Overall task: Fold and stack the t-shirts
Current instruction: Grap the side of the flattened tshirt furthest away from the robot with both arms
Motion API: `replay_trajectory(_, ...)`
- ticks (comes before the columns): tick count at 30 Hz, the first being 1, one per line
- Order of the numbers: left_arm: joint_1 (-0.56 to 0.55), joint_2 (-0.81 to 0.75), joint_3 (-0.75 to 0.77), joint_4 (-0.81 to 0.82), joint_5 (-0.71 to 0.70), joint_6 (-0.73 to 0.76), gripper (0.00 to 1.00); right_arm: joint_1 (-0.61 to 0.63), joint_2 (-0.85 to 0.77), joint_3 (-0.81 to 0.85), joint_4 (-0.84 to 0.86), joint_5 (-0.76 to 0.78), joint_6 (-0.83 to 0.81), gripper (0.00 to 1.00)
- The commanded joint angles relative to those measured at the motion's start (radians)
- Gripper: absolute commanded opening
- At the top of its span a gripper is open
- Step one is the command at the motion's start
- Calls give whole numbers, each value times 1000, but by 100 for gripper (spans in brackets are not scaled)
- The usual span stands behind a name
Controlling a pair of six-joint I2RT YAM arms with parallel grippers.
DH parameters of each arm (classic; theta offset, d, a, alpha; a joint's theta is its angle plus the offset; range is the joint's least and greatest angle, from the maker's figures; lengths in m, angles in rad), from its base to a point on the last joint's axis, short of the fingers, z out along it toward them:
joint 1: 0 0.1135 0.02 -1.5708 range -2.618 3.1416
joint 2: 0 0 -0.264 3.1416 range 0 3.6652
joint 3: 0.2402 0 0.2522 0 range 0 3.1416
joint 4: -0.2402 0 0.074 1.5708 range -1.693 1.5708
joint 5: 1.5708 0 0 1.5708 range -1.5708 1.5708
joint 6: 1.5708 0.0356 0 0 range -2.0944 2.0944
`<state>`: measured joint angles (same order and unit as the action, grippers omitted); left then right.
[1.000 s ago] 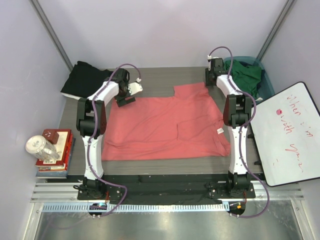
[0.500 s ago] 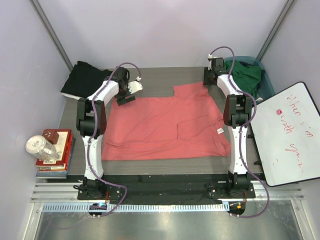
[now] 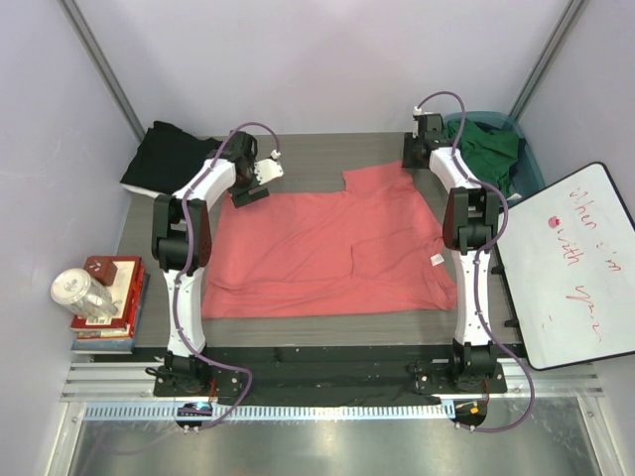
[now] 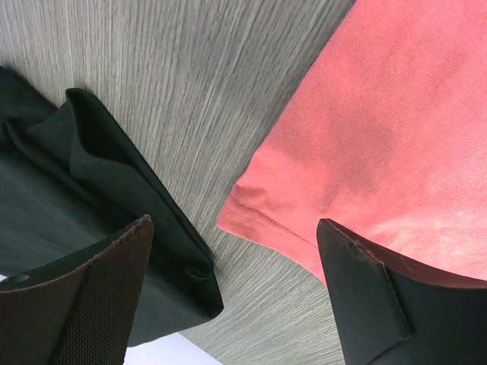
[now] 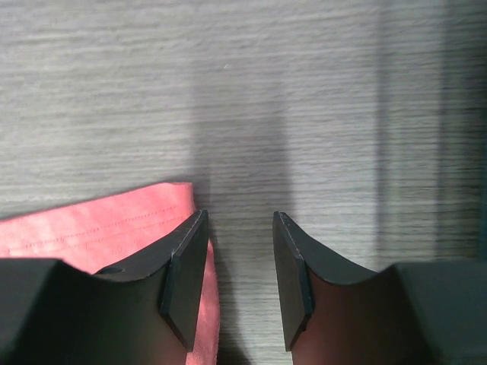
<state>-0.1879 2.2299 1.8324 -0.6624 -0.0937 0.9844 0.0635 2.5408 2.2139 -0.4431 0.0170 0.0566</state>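
Three shirts are showing. The black shirt (image 3: 164, 157) is lying folded at the counter's (image 3: 317, 149) far-left corner. Beside it the left hand (image 4: 236, 251) is hovering, jaws wide apart, above a corner of the pink shirt (image 3: 327, 248), which is lying spread mid-counter. The right hand (image 5: 238, 258) is holding its jaws partly apart, empty, at that shirt's far-right edge. The green shirt (image 3: 491, 147) is sitting in the basket (image 3: 532, 169).
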Motion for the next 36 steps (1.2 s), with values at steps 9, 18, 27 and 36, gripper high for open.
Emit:
replay_trajectory(9, -2, -29, 37, 12, 8, -1, 88, 7, 4, 79, 35, -71, 75, 47)
replay_trajectory(18, -2, -29, 34, 17, 2, 7, 88, 24, 42, 53, 29, -84, 54, 47)
replay_trajectory(27, 22, -18, 65, 32, -8, -50, 94, 50, 53, 81, 7, -60, 19, 26)
replay_trajectory(36, 88, 45, 117, 23, -18, -93, 100, 55, 7, 23, -3, 12, -32, 1)
